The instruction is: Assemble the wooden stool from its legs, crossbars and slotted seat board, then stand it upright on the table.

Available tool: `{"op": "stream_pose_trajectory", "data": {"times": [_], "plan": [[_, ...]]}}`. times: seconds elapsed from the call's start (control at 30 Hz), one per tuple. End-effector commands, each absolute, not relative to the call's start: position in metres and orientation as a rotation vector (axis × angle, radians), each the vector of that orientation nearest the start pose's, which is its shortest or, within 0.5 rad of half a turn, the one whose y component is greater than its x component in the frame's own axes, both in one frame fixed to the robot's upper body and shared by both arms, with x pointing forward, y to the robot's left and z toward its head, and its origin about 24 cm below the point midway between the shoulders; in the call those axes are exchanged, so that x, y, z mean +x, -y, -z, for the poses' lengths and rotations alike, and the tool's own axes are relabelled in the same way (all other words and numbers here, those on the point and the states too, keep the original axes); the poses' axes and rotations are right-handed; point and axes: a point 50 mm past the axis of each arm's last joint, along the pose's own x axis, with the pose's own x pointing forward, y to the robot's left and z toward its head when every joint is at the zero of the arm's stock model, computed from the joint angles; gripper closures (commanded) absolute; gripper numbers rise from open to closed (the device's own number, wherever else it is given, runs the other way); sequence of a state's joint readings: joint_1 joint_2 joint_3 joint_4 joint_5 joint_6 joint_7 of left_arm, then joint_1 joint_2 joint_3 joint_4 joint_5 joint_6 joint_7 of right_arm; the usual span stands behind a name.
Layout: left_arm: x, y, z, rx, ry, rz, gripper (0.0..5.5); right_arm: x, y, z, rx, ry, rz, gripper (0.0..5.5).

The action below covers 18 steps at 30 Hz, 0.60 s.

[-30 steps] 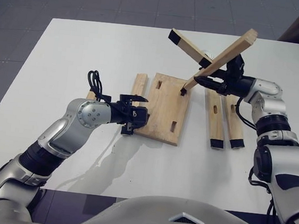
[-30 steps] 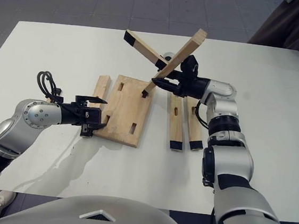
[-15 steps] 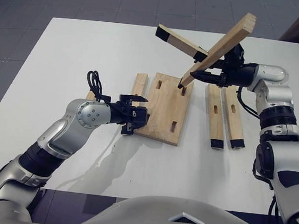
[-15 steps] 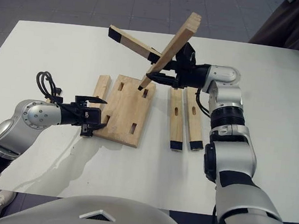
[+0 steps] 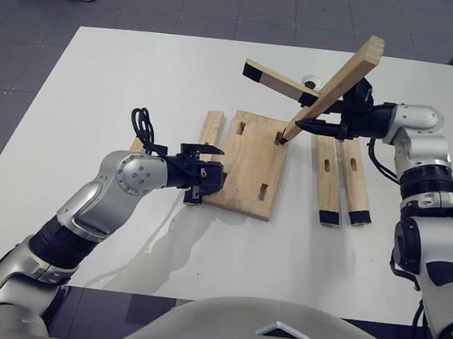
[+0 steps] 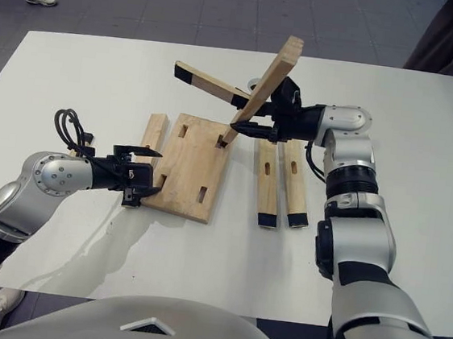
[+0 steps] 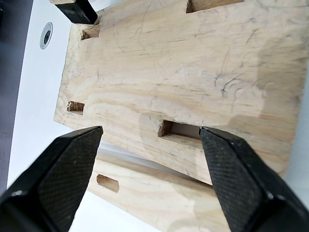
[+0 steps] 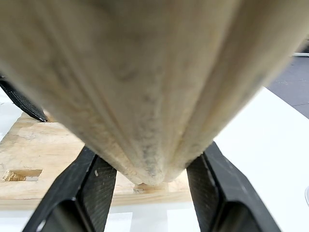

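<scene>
Seat board is lying flat on the white table, slots facing up. Over its far right slot the crossed leg pair is tilting, black-tipped lower end meeting the board there, and the right gripper is clamping that leg. At the board's near left corner the left gripper is sitting with fingers spread apart. Two loose legs are lying just right of the board, and another wooden bar is lying along its left edge.
</scene>
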<state>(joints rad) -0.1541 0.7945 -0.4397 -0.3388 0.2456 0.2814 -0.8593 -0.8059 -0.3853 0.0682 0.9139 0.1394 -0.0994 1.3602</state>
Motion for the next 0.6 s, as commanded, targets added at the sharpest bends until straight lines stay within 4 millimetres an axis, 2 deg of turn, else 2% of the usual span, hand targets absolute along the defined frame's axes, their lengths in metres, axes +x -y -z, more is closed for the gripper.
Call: {"op": "stream_pose_trajectory", "data": {"times": [0.03, 0.17, 0.6], "plan": [[0.212, -0.159, -0.046, 0.998, -0.510, 1.209, 1.77, 0.351, 0.161, -0.098, -0.221, -0.176, -1.299, 3.47], [0.210, -0.158, -0.045, 0.999, -0.510, 1.214, 1.77, 0.351, 0.162, -0.098, -0.219, -0.180, -1.298, 3.47], [0.208, -0.157, -0.046, 0.991, -0.516, 1.212, 1.77, 0.340, 0.161, -0.066, -0.297, -0.344, -1.354, 3.47]]}}
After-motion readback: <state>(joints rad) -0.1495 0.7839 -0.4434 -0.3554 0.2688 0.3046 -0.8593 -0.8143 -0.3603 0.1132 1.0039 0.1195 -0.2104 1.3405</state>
